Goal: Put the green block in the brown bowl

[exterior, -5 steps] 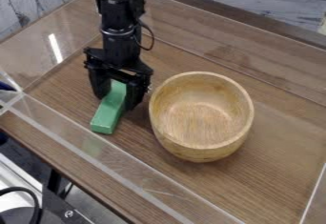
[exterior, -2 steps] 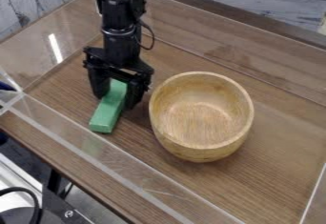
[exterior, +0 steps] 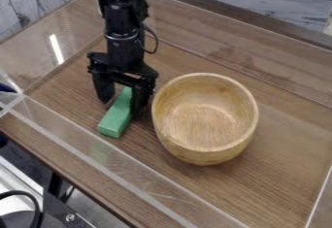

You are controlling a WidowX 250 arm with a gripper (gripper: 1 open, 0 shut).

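Note:
The green block (exterior: 118,116) lies flat on the wooden table, just left of the brown bowl (exterior: 205,116), with its long side running away from the camera. My gripper (exterior: 123,94) points straight down over the block's far end. It is open, with one finger on each side of the block, and I cannot tell whether the fingers touch it. The far tip of the block is hidden behind the fingers. The bowl stands upright with nothing inside it.
A clear plastic wall (exterior: 78,146) runs along the table's front and left edges. The black arm (exterior: 119,18) rises from the gripper toward the back left. Bare wooden tabletop (exterior: 279,67) lies behind and to the right of the bowl.
The gripper stays open and low over the block's far end. The block's near end sits a touch further right than before.

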